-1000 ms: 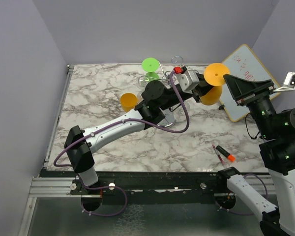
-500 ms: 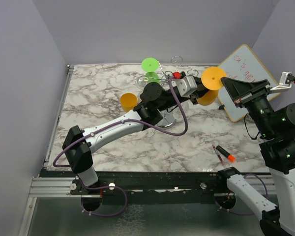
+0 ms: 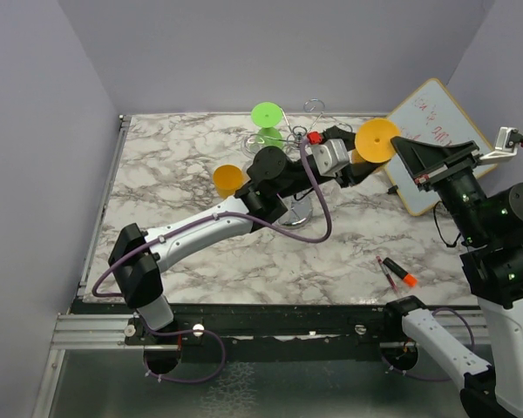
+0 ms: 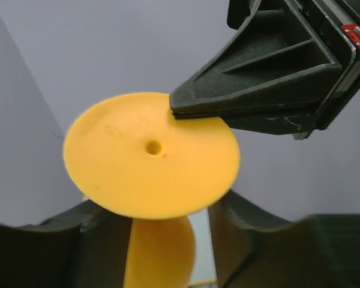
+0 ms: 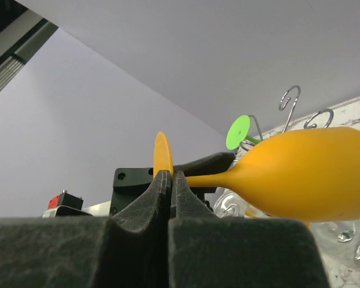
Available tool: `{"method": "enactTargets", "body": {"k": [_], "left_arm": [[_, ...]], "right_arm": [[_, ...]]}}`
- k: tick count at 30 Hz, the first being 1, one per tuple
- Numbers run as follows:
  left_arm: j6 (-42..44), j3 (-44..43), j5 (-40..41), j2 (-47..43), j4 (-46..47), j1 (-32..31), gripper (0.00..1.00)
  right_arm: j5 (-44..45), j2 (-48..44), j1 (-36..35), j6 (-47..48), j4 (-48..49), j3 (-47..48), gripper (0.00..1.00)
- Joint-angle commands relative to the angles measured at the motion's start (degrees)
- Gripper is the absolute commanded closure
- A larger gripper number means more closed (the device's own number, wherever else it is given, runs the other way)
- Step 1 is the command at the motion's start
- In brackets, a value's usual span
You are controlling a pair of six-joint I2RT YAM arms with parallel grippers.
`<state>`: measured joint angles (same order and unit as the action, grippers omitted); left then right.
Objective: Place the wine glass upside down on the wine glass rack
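- The orange wine glass (image 3: 376,139) hangs in the air at upper right of centre in the overhead view. It is upside down, with its round foot uppermost.
- The left gripper (image 3: 353,165) has let go of it. In the left wrist view its fingers (image 4: 78,240) flank the stem where it widens into the bowl.
- The right gripper (image 3: 401,146) is clenched on the rim of the foot. In its own wrist view the thin orange disc sits edge-on between the pressed fingertips (image 5: 159,186).
- The rack (image 3: 295,212) stands just left of the glass, behind the left arm, its shiny round base on the table (image 3: 174,192). Its curled hooks rise near the top centre.
- A green glass (image 3: 266,113) hangs upside down on the rack, foot uppermost.
- A second orange glass (image 3: 228,178) sits left of the rack base.
- A whiteboard (image 3: 440,122) lies at the right edge, under the right arm. Its faint red scribbles are too small to read.
- A marker (image 3: 399,273) with a red-orange cap lies at lower right on the marbled top.
- No brand or label is legible anywhere.
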<state>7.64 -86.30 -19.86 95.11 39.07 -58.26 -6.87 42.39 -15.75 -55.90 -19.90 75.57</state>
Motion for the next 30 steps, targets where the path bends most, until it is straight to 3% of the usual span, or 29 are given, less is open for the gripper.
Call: {"method": "enactTargets", "body": {"k": [1, 4, 10, 16, 21, 27, 30], "left_arm": [[-0.8, 2.7, 0.0, -2.6, -2.7, -1.2, 0.37], [-2.8, 5.6, 1.6, -4.7, -2.7, -1.2, 0.19], [-5.7, 9.7, 3.9, -9.9, -2.7, -1.2, 0.03], [-8.5, 12.5, 7.1, -15.2, -3.0, -1.2, 0.01], [-8.9, 15.3, 16.2, -20.8, -6.7, -1.2, 0.01], [-7.9, 17.8, 30.1, -28.1, -16.4, -1.2, 0.01], [-3.5, 16.3, 38.6, -32.2, -27.0, -1.2, 0.01]], "right_arm": [[4.9, -1.6, -0.1, 0.6, 1.2, -2.1, 0.99], [8.6, -2.8, -0.1, 0.7, 1.2, -3.2, 0.99], [13.7, -4.2, -0.1, 1.2, 1.0, -5.3, 0.99], [18.9, -3.7, -0.1, 3.8, 0.4, -5.1, 0.99], [21.2, -1.4, -0.1, 5.4, 1.6, -6.5, 0.99], [21.5, 4.2, -0.1, 6.1, 6.9, -8.2, 0.99], [21.1, 7.8, -0.1, 5.9, 9.4, -7.7, 0.99]]}}
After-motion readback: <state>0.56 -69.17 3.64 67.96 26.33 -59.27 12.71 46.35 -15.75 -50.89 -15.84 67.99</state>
